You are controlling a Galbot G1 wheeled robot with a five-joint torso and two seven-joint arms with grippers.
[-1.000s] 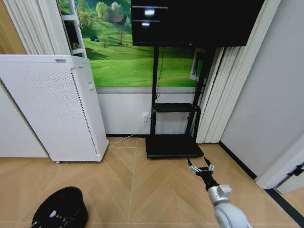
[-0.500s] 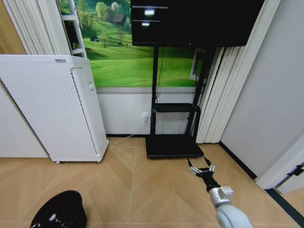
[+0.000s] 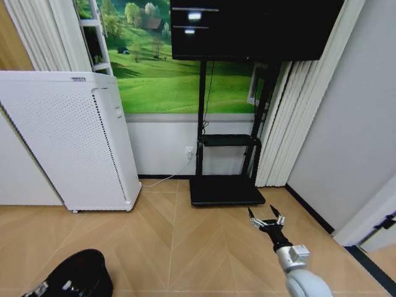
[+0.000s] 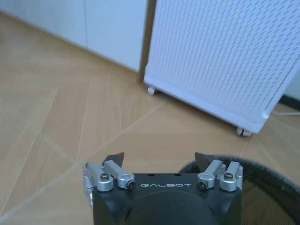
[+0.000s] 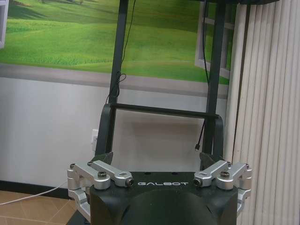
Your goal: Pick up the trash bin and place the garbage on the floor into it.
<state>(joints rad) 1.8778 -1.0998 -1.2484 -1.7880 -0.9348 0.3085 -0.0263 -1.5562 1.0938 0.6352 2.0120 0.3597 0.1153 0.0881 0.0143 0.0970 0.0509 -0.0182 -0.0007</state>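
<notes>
The trash bin (image 3: 77, 279), black and round with a mesh wall, sits at the bottom left of the head view over the floor (image 3: 185, 247). In the left wrist view my left gripper (image 4: 159, 158) is open, and the bin's rim (image 4: 267, 169) curves right beside one finger; I cannot tell whether they touch. My right gripper (image 3: 266, 218) hangs open over the parquet in front of the TV stand, holding nothing, and it also appears in its own wrist view (image 5: 158, 158). The garbage is out of view.
A tall white air purifier (image 3: 68, 139) stands on casters at the left. A black TV stand with a flat base (image 3: 226, 190) stands against the back wall. Pleated curtains (image 3: 284, 124) and a wall close the right side. Open parquet lies between.
The trash bin has stayed in about the same place in the head view. My right gripper has shifted slightly to the right. The room itself has not shifted.
</notes>
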